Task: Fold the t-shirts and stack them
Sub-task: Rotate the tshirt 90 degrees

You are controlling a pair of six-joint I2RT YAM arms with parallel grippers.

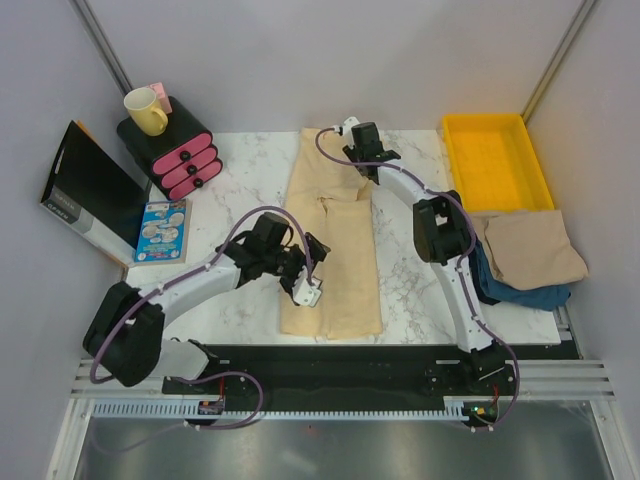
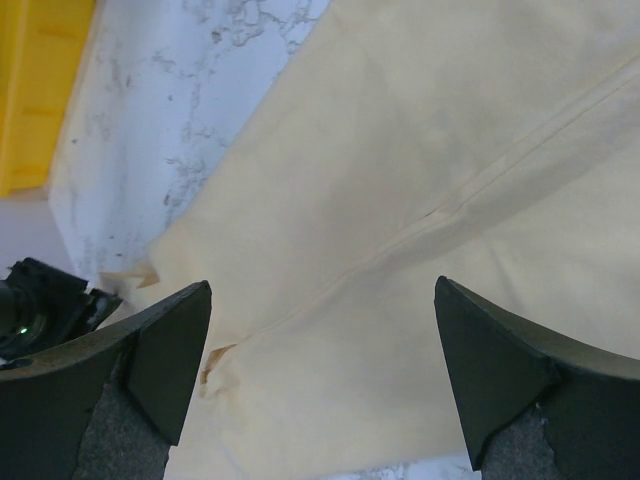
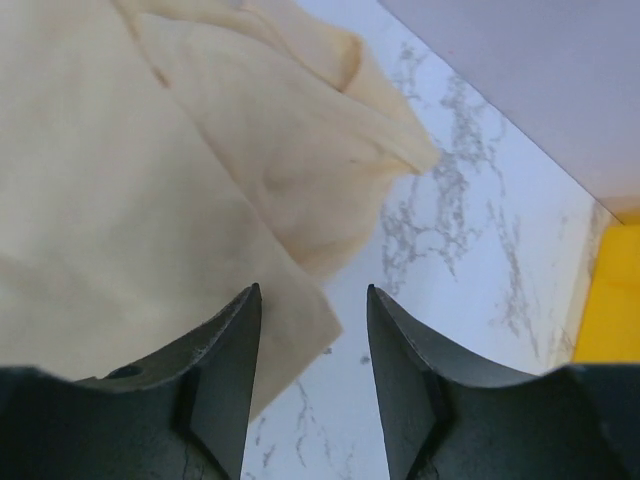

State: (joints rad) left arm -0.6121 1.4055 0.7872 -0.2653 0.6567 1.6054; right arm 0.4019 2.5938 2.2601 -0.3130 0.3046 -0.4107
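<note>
jaws open and empty both sides, trousers lying flat, next you'd grab an end and halve them.

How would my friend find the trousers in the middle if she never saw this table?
Start at the white marble table and look at its middle. A cream pair of trousers lies flat there in a long strip from the far edge to the near edge. Unlike the darker tan shirt heaped on blue cloth at the right edge, it is pale and narrow.
</note>
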